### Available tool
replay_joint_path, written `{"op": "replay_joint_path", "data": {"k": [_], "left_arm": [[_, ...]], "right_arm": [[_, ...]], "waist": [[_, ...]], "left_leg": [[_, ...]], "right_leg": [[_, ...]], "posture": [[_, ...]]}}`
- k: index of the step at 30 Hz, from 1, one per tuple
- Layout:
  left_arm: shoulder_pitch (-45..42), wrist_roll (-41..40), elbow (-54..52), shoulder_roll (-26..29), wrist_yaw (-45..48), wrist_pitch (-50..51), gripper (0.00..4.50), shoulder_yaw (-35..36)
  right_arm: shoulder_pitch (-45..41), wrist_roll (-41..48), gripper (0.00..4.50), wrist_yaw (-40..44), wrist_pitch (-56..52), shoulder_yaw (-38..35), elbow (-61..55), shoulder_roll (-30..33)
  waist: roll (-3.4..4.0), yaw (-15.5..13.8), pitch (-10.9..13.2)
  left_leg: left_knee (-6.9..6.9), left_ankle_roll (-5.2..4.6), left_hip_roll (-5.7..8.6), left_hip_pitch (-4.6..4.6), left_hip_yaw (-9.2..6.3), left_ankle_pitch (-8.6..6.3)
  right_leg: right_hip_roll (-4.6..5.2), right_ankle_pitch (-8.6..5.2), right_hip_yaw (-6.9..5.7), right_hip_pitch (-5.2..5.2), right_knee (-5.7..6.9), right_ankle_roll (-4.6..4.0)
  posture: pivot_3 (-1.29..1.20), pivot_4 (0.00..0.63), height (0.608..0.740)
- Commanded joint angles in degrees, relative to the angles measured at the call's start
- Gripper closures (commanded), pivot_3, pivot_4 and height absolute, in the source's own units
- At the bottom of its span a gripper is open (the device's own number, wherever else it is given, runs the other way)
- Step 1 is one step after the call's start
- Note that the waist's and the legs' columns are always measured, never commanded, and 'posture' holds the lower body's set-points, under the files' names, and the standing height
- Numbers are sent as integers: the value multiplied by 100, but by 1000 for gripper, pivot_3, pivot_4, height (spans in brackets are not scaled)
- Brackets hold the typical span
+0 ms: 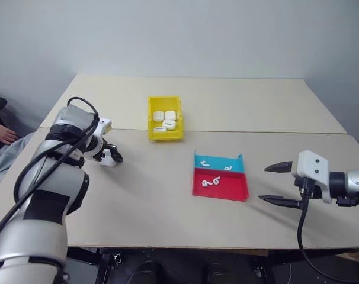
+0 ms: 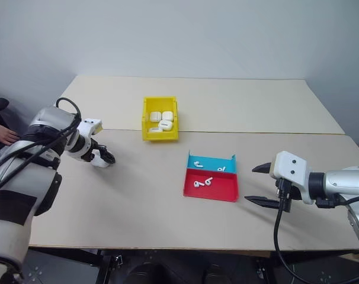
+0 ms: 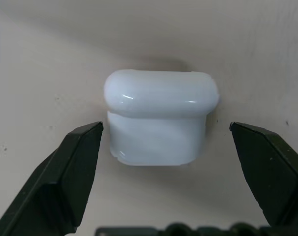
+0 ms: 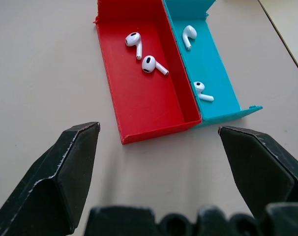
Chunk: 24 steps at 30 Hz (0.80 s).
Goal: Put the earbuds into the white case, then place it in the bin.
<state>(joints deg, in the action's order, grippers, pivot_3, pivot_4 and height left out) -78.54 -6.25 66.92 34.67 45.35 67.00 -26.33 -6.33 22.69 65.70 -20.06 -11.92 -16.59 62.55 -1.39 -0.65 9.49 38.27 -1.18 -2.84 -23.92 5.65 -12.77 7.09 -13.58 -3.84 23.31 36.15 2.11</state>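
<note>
From my head, my left end effector (image 1: 111, 155) only partly hides what lies under it; my left wrist view shows a white case (image 3: 160, 119) on the counter (image 1: 138, 201) between my wide-open fingers (image 3: 65, 177), untouched. My right end effector (image 1: 280, 184), gaping empty, sits at 3 o'clock from the red-and-blue tray (image 4: 139, 98) holding four earbuds (image 4: 153, 64). The yellow bin (image 1: 150, 115) carries more cases.
</note>
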Motion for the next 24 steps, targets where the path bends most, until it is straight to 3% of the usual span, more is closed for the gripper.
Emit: {"op": "replay_joint_path", "data": {"k": [1, 24], "left_arm": [[-82, 348, 157, -35, 99, 5, 0, 103], [63, 1001, 328, -85, 594, -145, 0, 131]], "right_arm": [[-30, 12, 28, -50, -88, -175, -106, 58], [-8, -91, 28, -225, -304, -25, -193, 55]], "waist": [[0, 0, 0], [0, 3, 0]], "left_leg": [[0, 0, 0, 0, 0, 0], [1, 0, 0, 0, -1, 0]], "right_leg": [[0, 0, 0, 0, 0, 0], [0, 0, -2, 0, 1, 0]], "posture": [[0, 150, 740], [0, 150, 740]]}}
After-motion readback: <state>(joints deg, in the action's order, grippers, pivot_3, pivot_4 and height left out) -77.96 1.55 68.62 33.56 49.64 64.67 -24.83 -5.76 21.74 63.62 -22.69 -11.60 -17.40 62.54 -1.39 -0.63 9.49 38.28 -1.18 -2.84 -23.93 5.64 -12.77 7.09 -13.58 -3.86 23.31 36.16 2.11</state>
